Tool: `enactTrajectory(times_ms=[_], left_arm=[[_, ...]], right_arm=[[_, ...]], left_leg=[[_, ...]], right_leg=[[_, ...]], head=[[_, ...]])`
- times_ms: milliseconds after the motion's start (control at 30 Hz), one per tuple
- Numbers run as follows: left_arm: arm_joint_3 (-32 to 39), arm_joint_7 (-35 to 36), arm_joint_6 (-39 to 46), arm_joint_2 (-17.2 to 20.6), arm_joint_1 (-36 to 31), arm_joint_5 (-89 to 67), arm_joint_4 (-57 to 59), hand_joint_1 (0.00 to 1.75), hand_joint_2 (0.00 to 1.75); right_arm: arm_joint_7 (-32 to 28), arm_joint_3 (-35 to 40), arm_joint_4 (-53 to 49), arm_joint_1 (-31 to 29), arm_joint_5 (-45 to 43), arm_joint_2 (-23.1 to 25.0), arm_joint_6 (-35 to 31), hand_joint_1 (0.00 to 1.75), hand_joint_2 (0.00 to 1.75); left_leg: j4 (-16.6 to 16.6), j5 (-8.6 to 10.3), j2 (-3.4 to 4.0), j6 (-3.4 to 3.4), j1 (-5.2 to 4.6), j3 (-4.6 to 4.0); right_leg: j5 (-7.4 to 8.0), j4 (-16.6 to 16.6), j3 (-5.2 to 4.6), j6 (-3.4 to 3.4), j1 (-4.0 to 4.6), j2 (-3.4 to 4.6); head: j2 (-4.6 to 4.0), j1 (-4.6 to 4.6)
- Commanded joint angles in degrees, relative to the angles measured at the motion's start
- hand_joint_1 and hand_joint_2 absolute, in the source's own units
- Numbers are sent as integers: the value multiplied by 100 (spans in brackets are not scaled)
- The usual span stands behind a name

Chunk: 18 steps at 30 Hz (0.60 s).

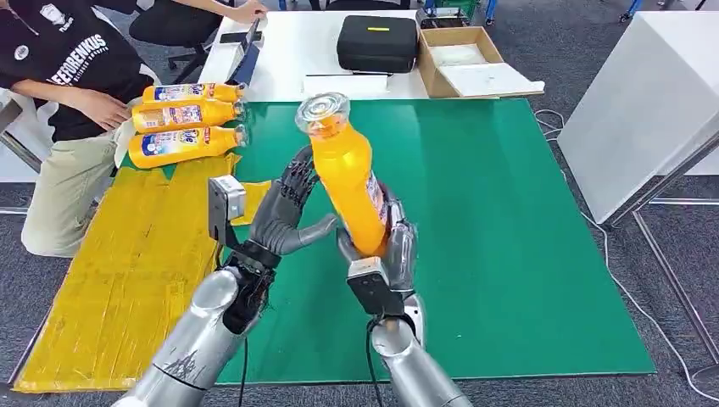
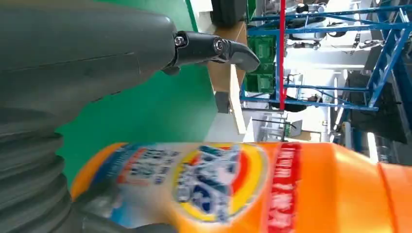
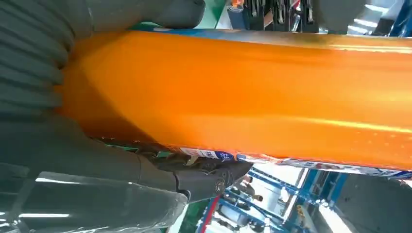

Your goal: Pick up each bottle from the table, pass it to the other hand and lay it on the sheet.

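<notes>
While the right hand (image 1: 392, 246) clamps its fingers on the orange bottle (image 1: 348, 174) — near upright, cap up, tilted left; left hand (image 1: 284, 212) beside it, fingers apart.

1. A grey carpet floor (image 1: 543, 51) surrounds the work area.
2. A white table (image 1: 280, 59) stands at the far side, carrying a black case (image 1: 377, 42) and an open cardboard box (image 1: 462, 59).
3. A white cabinet (image 1: 636, 110) stands at the right.
4. A seated person (image 1: 64, 93) is at the far left corner.
5. Blue metal racking (image 2: 340, 58) shows in the bright room beyond.
</notes>
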Motion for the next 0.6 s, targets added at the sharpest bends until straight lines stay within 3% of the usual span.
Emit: enactTrajectory(times_ms=[33,367,433,600], left_arm=[[183,284,-108,-156,-448,396,139,0,175],[264,383,-186,-227,-351,594,43,0,175],[263,422,-232,-274,-340,623,23,0,175],[285,447,-248,-319,-365,653,72,0,175]], right_arm=[[-9,-126,903,-144,1016,192,-241,175,175],[622,-177,1012,-108,2174,192,-241,175,175],[922,-349,718,-33,3049,192,-241,175,175],[1224,-288,644,-30,3492,192,-241,175,175]], left_leg=[[-1,-2,-11,-10,3,9],[0,-3,-14,-9,4,12],[2,-3,-19,-11,5,11],[2,-3,-19,-11,3,11]], right_leg=[[-5,-2,15,-7,4,-17],[-8,-4,17,-6,5,-22],[-9,-3,18,-7,6,-28],[-9,-3,17,-6,5,-26]], head=[[0,0],[0,0],[0,0],[0,0]])
